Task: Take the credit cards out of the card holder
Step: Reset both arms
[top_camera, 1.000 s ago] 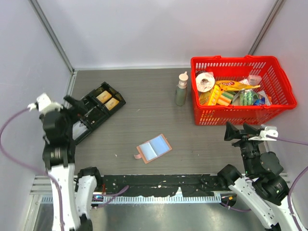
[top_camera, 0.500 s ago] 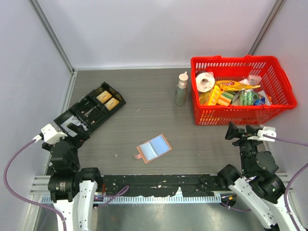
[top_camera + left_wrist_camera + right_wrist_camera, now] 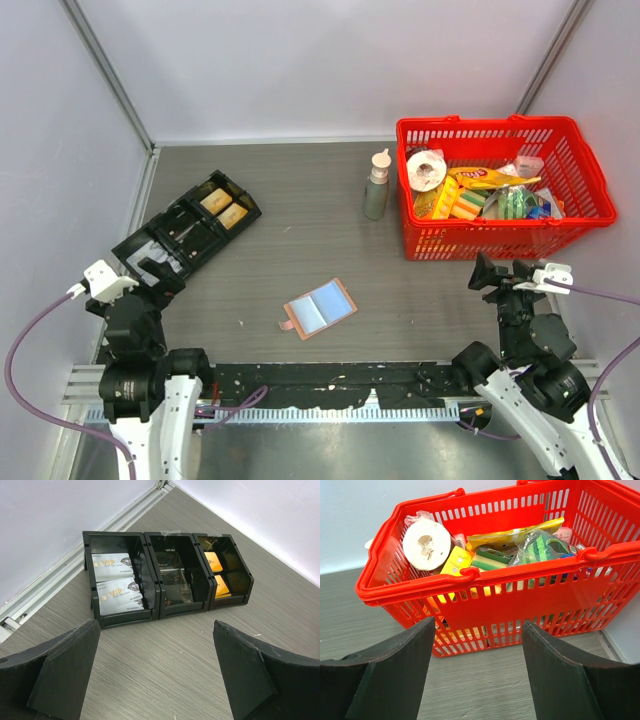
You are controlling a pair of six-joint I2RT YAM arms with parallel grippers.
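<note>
The tan-pink card holder (image 3: 343, 297) lies open on the table at the centre front, strap tab to its left. Pale blue-grey panels (image 3: 320, 307) show inside it; I cannot tell card from lining, and no credit card lies outside it. My left gripper (image 3: 155, 283) is open and empty at the near left, far from the holder; in the left wrist view (image 3: 156, 630) it faces a black tray. My right gripper (image 3: 500, 272) is open and empty at the near right; in the right wrist view (image 3: 477, 625) it faces a red basket.
The black compartment tray (image 3: 185, 230) at the left holds silver VIP cards (image 3: 117, 587) and gold cards (image 3: 215, 562). The red basket (image 3: 500, 240) full of groceries stands at the back right, with a green bottle (image 3: 377, 190) beside it.
My left arm has moved down a little and toward me, still raised by the tray. My right gripper has hardly moved. The card holder has not moved.
</note>
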